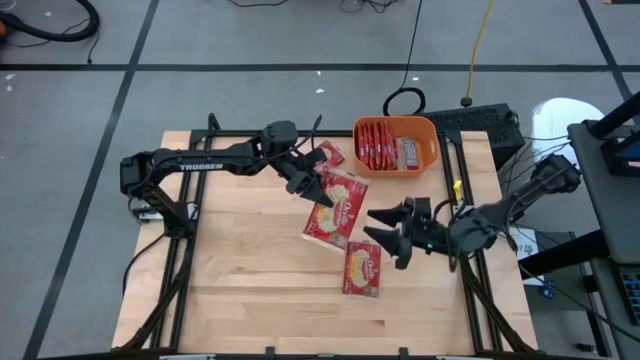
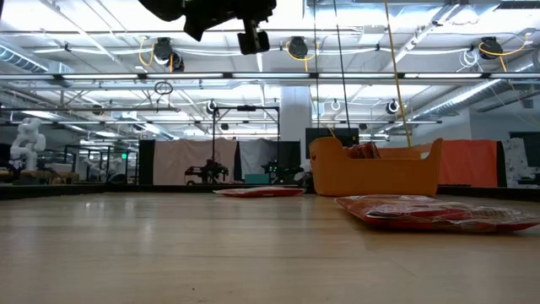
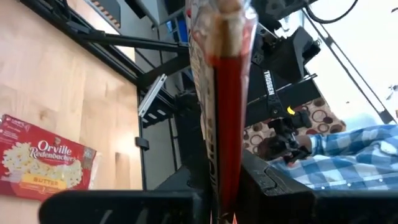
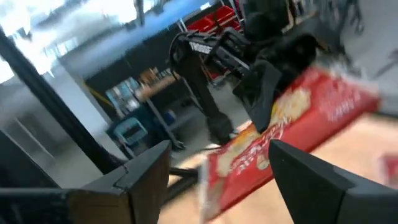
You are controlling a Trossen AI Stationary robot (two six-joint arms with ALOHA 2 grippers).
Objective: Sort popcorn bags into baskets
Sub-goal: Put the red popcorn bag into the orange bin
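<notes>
My left gripper (image 1: 312, 190) is shut on a red popcorn bag (image 1: 337, 212) that it holds in the air over the middle of the table. My right gripper (image 1: 372, 224) stands open just to the right of that bag, pointing at it and touching nothing; its wrist view shows the bag (image 4: 292, 134) ahead of its fingers. A second bag (image 1: 363, 268) lies flat on the table below the right gripper. A third bag (image 1: 330, 155) lies flat beside the orange basket (image 1: 432, 150). The basket holds several red bags (image 1: 385, 145). My left gripper pinches the bag between its two fingers at the edge (image 1: 320, 196) that faces the left arm. The fingers come level from the table's far left. In its wrist view the bag (image 3: 217, 124) runs edge-on away from the fingers. It is tilted and lifted clear of the table.
The basket stands at the table's far edge, just right of centre, with a black box (image 1: 480, 125) to its right. Bare wood (image 1: 240, 280) lies to the near left. Black frame rails (image 1: 185, 250) run along the table's sides. Blue checked cloth (image 3: 354, 155) shows beyond the table.
</notes>
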